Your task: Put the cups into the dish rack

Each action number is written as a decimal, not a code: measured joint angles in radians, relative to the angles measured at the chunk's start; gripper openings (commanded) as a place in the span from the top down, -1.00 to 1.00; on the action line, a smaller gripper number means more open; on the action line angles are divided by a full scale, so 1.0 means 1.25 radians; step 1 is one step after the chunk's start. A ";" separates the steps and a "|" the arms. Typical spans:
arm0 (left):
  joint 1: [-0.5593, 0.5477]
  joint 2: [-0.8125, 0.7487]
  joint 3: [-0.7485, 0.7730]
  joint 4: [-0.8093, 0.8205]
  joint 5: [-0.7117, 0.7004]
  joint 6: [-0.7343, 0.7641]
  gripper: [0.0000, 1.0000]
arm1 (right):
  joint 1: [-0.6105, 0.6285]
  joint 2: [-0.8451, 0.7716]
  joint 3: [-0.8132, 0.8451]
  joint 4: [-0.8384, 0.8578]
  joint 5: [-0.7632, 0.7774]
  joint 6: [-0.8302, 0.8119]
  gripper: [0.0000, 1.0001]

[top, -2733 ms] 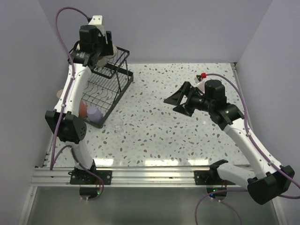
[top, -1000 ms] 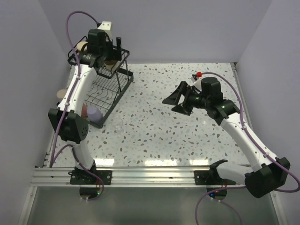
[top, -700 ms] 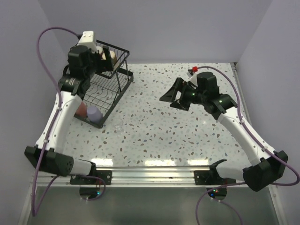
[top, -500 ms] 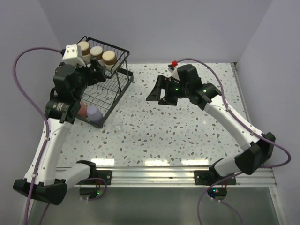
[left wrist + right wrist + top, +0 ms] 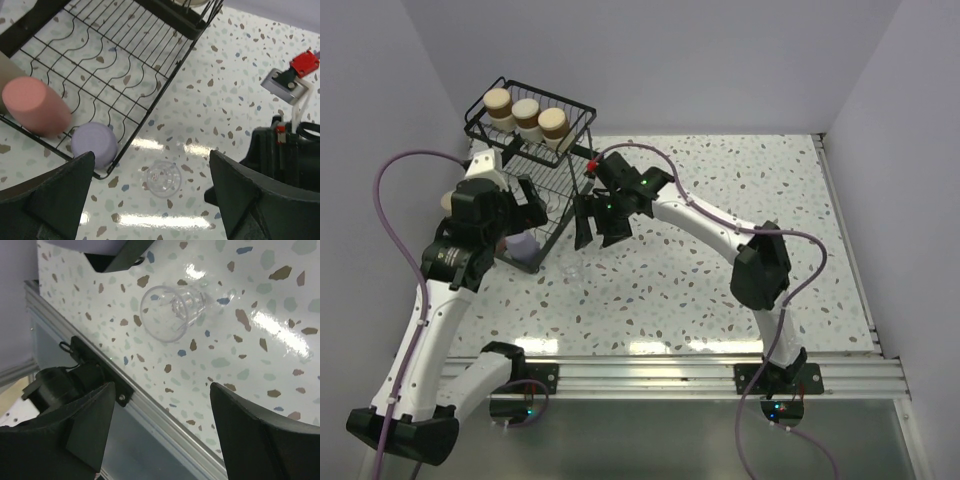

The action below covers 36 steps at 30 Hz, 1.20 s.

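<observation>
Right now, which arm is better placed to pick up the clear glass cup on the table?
Probably right: the right gripper hangs open just beside the clear glass cup, off the dish rack; the left gripper, also open, is over the rack's corner, farther away.

We take this for a robotics lab test cell: plain pale walls [image 5: 670, 60] box in a speckled white table [image 5: 820, 220], and at the frame's lower edge two cabled arms [image 5: 425, 310] are bolted to an aluminium rail [image 5: 650, 372].
</observation>
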 measured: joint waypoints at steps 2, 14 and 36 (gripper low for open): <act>0.000 -0.012 -0.018 -0.026 0.009 -0.009 -0.96 | 0.006 0.038 0.033 -0.013 0.010 -0.009 -0.58; 0.000 -0.085 -0.075 -0.081 0.055 -0.027 -0.93 | 0.032 0.139 0.049 -0.018 0.031 0.001 -0.43; 0.000 -0.132 -0.093 -0.118 0.075 -0.018 -0.92 | 0.048 0.217 0.064 0.028 0.098 0.092 0.29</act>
